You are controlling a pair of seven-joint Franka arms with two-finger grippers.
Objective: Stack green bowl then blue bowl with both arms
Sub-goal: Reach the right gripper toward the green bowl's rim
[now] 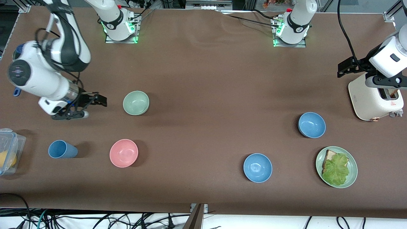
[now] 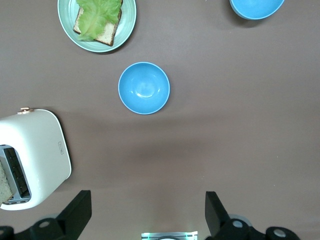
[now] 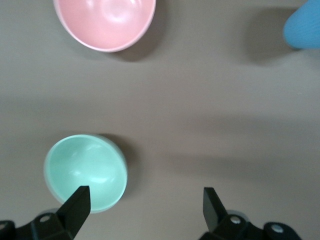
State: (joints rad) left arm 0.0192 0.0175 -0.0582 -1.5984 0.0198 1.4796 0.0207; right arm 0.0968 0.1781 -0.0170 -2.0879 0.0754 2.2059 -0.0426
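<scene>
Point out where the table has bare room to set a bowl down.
Widest patch: mid-table, between the green bowl and the two blue bowls. Crowded: the plate and toaster end; the pink bowl, cup and box end.

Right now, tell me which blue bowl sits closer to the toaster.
The blue bowl farther from the front camera, beside the toaster; the other blue bowl lies nearer the camera, beside the plate.

Mint green bowl (image 1: 136, 102) upright (empty), two sky-blue bowls (image 1: 312, 124) (image 1: 258, 167) upright, well apart
</scene>
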